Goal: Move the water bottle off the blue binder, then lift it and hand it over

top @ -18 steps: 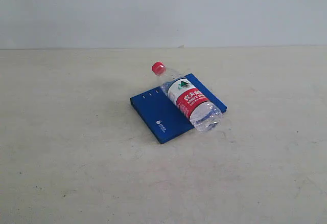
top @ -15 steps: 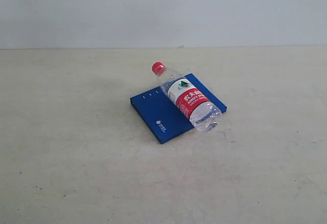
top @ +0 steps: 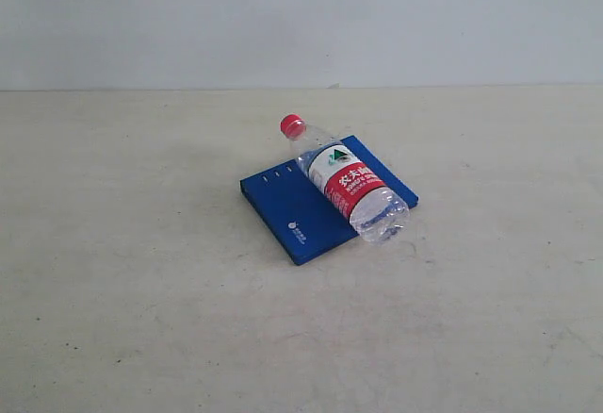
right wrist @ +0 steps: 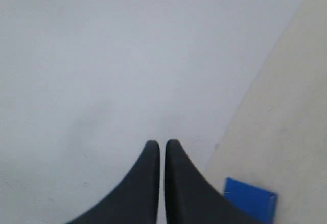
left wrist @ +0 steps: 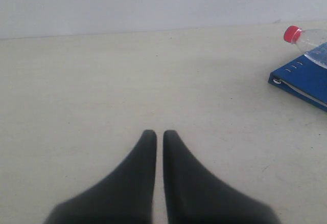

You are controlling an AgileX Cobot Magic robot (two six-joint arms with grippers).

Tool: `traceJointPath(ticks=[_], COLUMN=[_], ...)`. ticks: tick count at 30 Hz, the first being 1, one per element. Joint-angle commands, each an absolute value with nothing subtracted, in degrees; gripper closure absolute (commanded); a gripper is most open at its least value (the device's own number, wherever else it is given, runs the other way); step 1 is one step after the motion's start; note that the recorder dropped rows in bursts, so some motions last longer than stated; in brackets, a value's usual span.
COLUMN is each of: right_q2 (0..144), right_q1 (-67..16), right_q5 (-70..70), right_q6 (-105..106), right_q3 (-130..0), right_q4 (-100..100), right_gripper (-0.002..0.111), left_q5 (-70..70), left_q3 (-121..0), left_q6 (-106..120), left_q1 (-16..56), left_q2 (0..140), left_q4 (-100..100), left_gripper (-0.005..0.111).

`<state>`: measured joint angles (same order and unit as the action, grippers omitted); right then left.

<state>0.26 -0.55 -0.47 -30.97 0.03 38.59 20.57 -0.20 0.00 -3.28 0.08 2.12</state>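
The water bottle (top: pixel 347 181) lies on its side across the blue binder (top: pixel 294 212), red cap toward the far left, clear base overhanging the binder's near right edge. In the left wrist view the bottle's cap (left wrist: pixel 292 34) and a corner of the binder (left wrist: pixel 302 80) show far off to one side. My left gripper (left wrist: pixel 156 133) is shut and holds nothing, well away from them over bare table. My right gripper (right wrist: pixel 162 143) is shut and empty, aimed at the wall, with a binder corner (right wrist: pixel 250 199) beside it. Neither gripper shows in the exterior view.
The beige table (top: pixel 141 272) runs all round the binder. A pale wall (top: pixel 301 17) stands behind the table's far edge.
A hand at the top left corner of the exterior view has gone out of frame. The bottle and binder have not moved.
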Motion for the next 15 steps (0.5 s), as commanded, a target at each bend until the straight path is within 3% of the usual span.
traceJointPath(ticks=[1,4,5,7,8,10,15], right_q2=[0.0,0.0,0.0,2.52,4.63,12.27,37.68], right_q1=[-0.52,-0.62,-0.62,-0.62,-0.62,-0.62,-0.62], right_q5=[-1.15,-15.8,-35.95,-56.67,-56.36,-42.22,-10.23], right_q6=[-32.72,-32.78,-28.02,-16.21,-14.04,-9.4,-13.94], right_q3=[0.0,-1.38,-3.8,-10.44,-13.77,-23.86,-42.66], right_q4=[44.21,43.83,42.71,46.37,47.82,43.07,4.29], right_gripper=[0.109,0.103,0.098,0.096,0.096,0.096,0.096], left_q5=[20.59,20.59,20.59,20.59,20.59,20.59,20.59], left_q3=[0.0,0.0,0.0,0.0,0.0,0.0,0.0], left_q6=[0.0,0.0,0.0,0.0,0.0,0.0,0.0], left_q1=[-2.8,-2.8,-2.8,-2.8,-2.8,-2.8,-2.8], left_q2=[0.0,0.0,0.0,0.0,0.0,0.0,0.0], left_q4=[2.41,2.41,2.41,2.41,2.41,2.41,2.41], left_gripper=[0.102,0.102,0.102,0.102,0.102,0.102,0.102])
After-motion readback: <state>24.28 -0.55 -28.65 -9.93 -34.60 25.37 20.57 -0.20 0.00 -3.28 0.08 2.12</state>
